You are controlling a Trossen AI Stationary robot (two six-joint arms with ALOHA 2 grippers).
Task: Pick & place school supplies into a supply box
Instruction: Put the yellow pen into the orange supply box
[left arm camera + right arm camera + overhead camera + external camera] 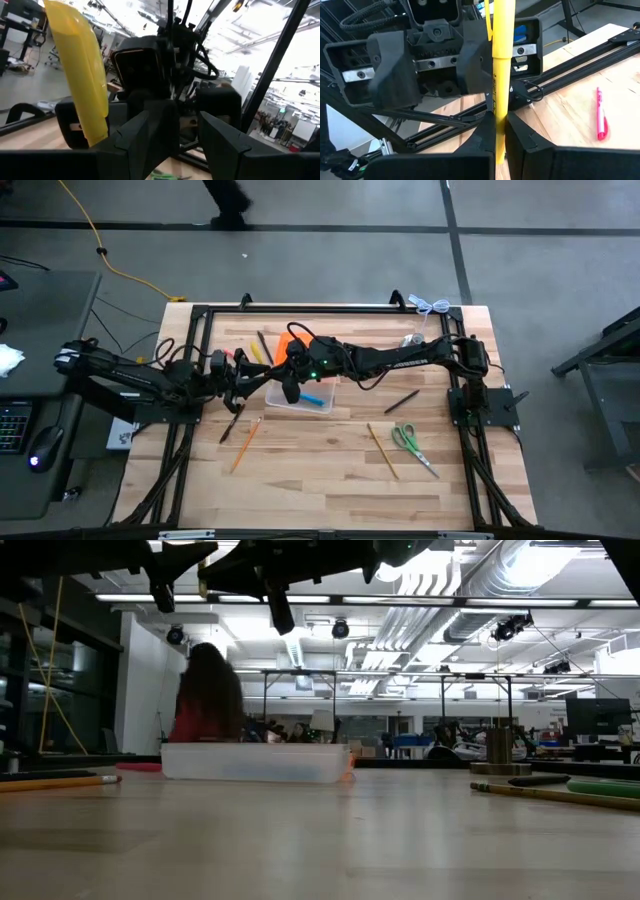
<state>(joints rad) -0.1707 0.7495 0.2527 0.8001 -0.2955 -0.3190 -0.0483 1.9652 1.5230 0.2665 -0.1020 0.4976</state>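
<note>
The worktop (330,480) fills the centre of the high view. The supply box (298,396), a clear tray with an orange lid (290,340) hinged at its far edge, sits just left of centre in that frame; a blue pen (314,399) lies inside.

The right tool (498,131) hangs above the box, left of frame centre, closed on a yellow highlighter (501,60) held near-upright between its fingers. The left tool (172,135) faces it from close by, fingers spread and empty, with the highlighter passing just beside one of its fingers (137,137).

Loose supplies lie on the worktop: green-handled scissors (406,438) and a wooden pencil (381,450) at lower right, a black pen (402,401) right of the box, an orange pencil (245,443) at lower left.

Risks:
- The two tools stand close; a lateral move can strike the highlighter and twist it in the grip.
- Released upright, the highlighter can tip over the box wall onto the worktop.
- A grip near one end lets the highlighter pivot during lowering.
</note>
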